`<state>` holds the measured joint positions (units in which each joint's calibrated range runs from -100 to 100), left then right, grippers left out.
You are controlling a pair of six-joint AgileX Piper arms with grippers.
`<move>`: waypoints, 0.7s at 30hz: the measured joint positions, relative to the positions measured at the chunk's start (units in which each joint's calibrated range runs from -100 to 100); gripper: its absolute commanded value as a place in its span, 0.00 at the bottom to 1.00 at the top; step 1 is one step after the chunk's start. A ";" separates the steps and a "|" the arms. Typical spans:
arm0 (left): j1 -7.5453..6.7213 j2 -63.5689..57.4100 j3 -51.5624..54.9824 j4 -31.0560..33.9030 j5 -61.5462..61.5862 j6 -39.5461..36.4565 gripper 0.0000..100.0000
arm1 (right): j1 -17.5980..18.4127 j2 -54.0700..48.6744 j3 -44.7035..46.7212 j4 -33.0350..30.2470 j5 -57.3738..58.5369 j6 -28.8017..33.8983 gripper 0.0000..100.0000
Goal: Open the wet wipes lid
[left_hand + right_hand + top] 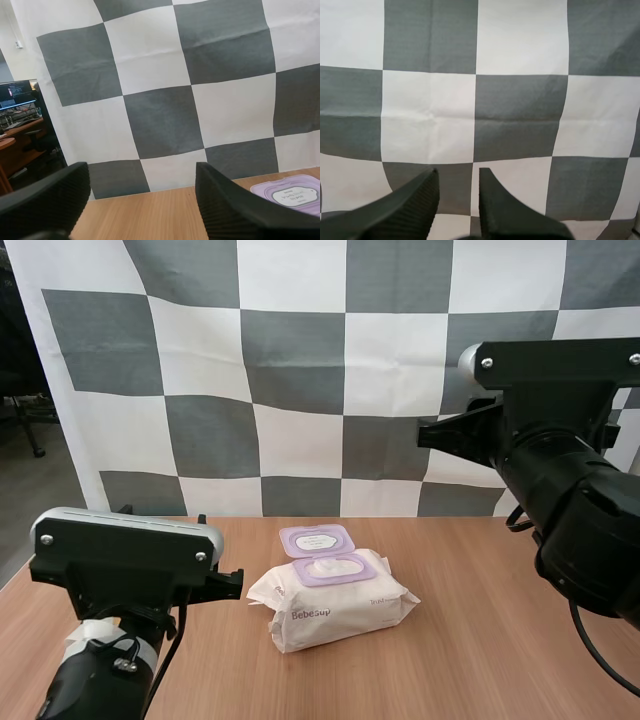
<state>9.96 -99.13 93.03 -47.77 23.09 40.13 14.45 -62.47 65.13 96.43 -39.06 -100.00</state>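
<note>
A white pack of wet wipes [330, 605] lies in the middle of the wooden table [480, 640]. Its purple lid [317, 539] is flipped back behind the pack, and the oval opening [325, 567] shows white wipes. My left gripper [142, 170] is open, its fingers wide apart, well above the table to the left of the pack; the lid [292, 195] shows beside one finger. My right gripper [458, 172] is open by a narrow gap and is raised high to the right of the pack, with nothing between its fingers.
The left arm's body [120, 560] stands at the table's near left edge. The right arm [570, 470] hangs above the table's right side. Bare wood lies around the pack on all sides.
</note>
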 measured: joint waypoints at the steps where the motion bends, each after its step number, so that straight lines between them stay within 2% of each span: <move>1: 0.00 0.00 0.00 0.00 0.00 -0.10 0.99 | 0.00 0.00 0.00 -0.23 0.00 0.00 0.46; 5: 0.00 0.00 2.18 0.00 0.00 -1.44 0.99 | 0.00 -0.24 0.00 -2.60 -0.66 0.00 0.46; 7: 0.00 -0.15 5.41 0.29 -3.28 -3.99 0.99 | 0.00 -2.67 0.00 -6.06 -2.33 0.00 0.46; 10: 0.00 -0.25 6.58 1.37 -5.20 -5.57 0.99 | 0.00 -3.57 0.00 -6.53 -2.65 0.00 0.46; 12: 0.00 -0.40 6.97 7.85 -12.52 -12.44 0.99 | 0.00 -4.29 -0.12 -6.82 -2.92 0.00 0.46; 14: 0.00 -0.87 6.97 13.33 -11.85 -17.11 0.99 | 0.00 -4.29 -0.12 -6.91 -2.61 0.00 0.46; 15: 0.07 -0.87 6.97 14.06 -11.43 -17.76 0.99 | 0.00 -4.29 -0.12 -6.38 -2.22 0.00 0.46; 18: 0.97 -0.87 6.97 20.16 -3.76 -23.07 0.99 | 0.00 -4.29 0.02 -2.88 4.01 0.00 0.46; 21: 1.19 -0.87 6.97 24.81 3.90 -27.21 0.99 | 0.00 -4.29 0.14 -1.01 6.75 0.00 0.46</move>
<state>11.15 -100.00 100.00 -22.96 26.99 12.93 14.45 -66.76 65.27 95.42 -32.31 -100.00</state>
